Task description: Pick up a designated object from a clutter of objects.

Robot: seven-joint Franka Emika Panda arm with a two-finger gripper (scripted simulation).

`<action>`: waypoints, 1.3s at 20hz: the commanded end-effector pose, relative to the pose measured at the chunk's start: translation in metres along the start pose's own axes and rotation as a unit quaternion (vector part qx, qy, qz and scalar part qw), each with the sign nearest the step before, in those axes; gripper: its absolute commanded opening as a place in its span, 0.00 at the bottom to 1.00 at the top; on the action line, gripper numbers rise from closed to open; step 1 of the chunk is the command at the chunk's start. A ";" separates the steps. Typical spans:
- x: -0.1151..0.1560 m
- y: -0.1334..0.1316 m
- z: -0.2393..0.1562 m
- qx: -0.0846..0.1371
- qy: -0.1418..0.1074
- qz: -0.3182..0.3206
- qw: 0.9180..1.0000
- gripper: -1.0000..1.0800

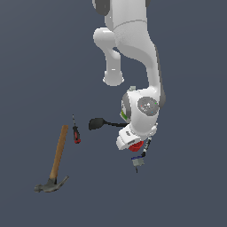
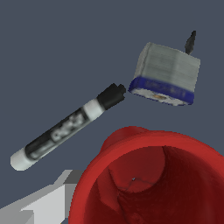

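The red cup (image 1: 135,145) sits right under my hand in the exterior view and only a sliver of it shows. In the wrist view the red cup (image 2: 153,179) fills the lower part, mouth towards the camera, very close. My gripper (image 1: 134,142) is down around the cup. One pale finger (image 2: 41,204) shows against the cup's outer wall; the other finger is hidden, so I cannot tell whether the jaws are closed on it. The arm covers the white bottle almost entirely.
A black-and-white marker (image 2: 65,129) and a grey block with a blue band (image 2: 166,74) lie just beyond the cup; the block also shows in the exterior view (image 1: 138,162). A black spoon (image 1: 98,123), a red-handled screwdriver (image 1: 76,133) and a wooden-handled hammer (image 1: 56,160) lie towards the exterior view's left.
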State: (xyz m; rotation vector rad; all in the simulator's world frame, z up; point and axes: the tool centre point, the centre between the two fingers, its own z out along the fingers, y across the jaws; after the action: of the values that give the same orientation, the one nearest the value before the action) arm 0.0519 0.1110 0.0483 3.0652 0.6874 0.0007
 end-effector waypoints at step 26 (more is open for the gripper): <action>-0.006 -0.008 -0.083 0.000 0.000 0.000 1.000 0.00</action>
State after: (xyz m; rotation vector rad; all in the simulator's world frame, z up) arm 0.0442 0.1149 0.1163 3.0647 0.6877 -0.0033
